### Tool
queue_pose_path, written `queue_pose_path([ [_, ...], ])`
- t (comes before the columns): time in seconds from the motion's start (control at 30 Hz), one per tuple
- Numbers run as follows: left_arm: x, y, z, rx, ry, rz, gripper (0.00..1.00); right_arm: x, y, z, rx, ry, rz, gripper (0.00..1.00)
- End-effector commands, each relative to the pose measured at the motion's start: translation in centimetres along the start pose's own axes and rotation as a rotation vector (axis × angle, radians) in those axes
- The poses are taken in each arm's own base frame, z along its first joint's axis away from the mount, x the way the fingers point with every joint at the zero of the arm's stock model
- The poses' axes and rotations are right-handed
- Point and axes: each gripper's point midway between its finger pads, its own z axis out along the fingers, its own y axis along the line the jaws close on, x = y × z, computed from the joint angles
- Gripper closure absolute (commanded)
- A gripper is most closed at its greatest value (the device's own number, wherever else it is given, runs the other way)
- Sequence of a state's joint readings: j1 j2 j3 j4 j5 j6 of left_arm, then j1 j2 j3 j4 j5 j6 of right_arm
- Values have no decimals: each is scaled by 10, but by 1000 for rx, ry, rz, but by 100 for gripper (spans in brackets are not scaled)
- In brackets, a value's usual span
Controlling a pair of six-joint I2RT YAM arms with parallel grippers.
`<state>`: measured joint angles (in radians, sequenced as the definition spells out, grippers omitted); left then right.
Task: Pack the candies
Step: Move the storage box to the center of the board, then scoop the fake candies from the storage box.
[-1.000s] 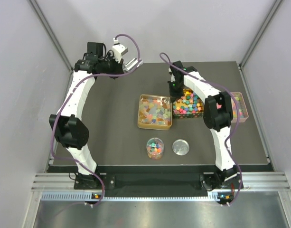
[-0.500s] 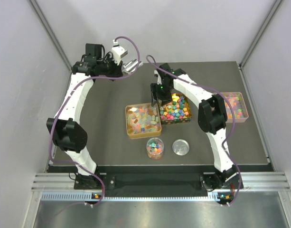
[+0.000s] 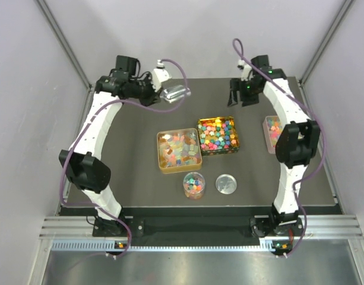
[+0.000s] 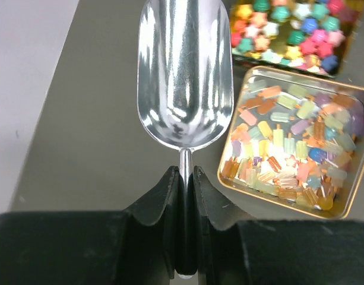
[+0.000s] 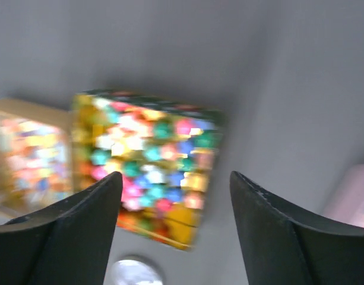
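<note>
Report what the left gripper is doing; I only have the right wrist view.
Observer: The left gripper is shut on the handle of an empty silver scoop.
Operator: Locate the jar.
Observer: The clear jar, holding mixed candies, stands left of the round silver lid.
Operator: Place the scoop.
Observer: It hangs above bare table, beyond the gold tin.

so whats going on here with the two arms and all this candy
The left pincer is shut on the handle of an empty metal scoop, held above the far edge of the table. The right pincer hangs open and empty above the far right. Two trays of candies sit mid-table, with a cup holding more candies and a round lid in front.
</note>
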<state>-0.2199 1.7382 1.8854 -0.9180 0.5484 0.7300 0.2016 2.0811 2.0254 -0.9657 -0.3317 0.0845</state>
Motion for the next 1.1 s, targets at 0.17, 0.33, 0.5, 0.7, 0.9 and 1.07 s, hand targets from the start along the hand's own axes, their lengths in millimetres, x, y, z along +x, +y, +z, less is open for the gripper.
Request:
queue_pose_path([
  [0.17,-41,-105,55,310,97,712,100,17,-67,-31,220,29,-213,43],
  [0.33,-20,-127,91,481,206,1012,100,38,-62,-55,190,49,-198,43],
  [0.5,-3,-115,122,514,334,1203,100,94,-56,-71,117,159,-309,43],
  [0.7,-4,-93,158,448,481,1305,100,139,-31,-101,13,98,-480,45],
  [0.9,4,-83,186,393,594,1381,100,169,-34,-91,-4,116,-538,44],
  [1.07,4,-73,199,331,667,1416,100,181,-32,-75,-55,143,-532,46],
])
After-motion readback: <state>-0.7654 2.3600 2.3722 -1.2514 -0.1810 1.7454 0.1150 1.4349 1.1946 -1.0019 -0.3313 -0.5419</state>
